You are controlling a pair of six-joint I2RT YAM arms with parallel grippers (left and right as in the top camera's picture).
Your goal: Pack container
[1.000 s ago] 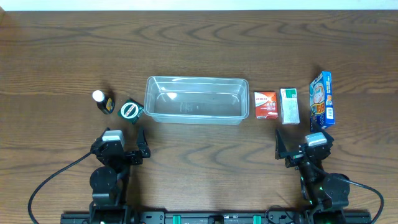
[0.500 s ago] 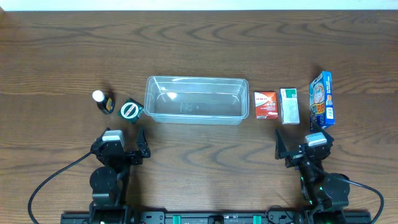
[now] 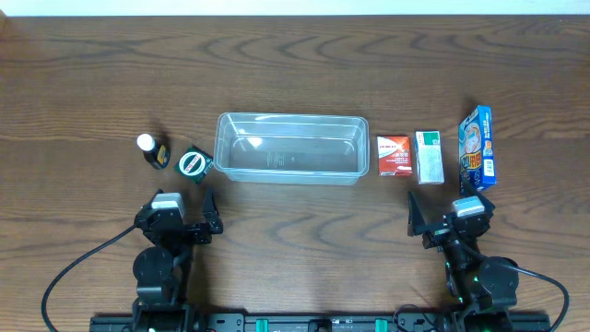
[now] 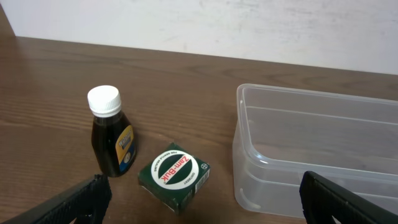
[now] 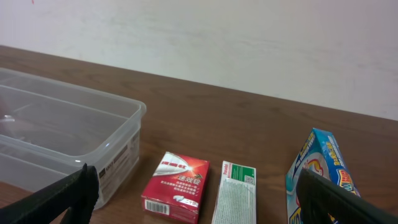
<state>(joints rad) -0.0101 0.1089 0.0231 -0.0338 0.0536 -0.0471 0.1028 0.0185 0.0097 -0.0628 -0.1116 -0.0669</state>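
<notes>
Clear glossy plastic container [image 3: 291, 148] on dark, matt, grained wood table [image 3: 295, 65].

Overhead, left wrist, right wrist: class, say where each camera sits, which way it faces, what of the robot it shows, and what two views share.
Overhead: above the table, looking straight down; both arms, left tool and right tool open.
Left wrist: low behind its tool, facing the wall past bottle and green box; fingers show.
Right wrist: likewise low, facing past red box, white box, blue box; fingers show.
Shared: both wrist views catch the container.
</notes>
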